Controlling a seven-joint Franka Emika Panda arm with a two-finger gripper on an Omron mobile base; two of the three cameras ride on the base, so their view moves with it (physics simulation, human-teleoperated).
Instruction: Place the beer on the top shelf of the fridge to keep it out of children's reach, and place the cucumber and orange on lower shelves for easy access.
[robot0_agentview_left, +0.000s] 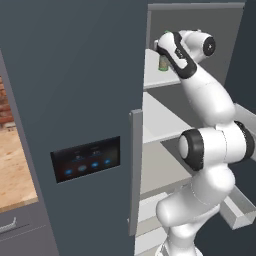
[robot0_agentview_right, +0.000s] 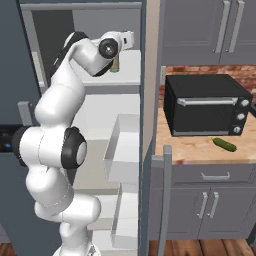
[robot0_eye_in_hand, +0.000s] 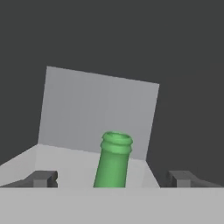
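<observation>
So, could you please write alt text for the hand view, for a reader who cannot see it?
The neck of the green beer rises between the two spread fingertips of the open tool, which touch nothing. The bottle stands on the pale grey top shelf, with the fridge's pale back wall behind it.

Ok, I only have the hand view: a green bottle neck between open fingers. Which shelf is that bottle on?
Observer: The beer stands on the top shelf of the fridge, at the end of the raised arm.
Operator: And where is the cucumber?
Observer: The cucumber lies outside the fridge on the wooden counter, just in front of the black oven.
</observation>
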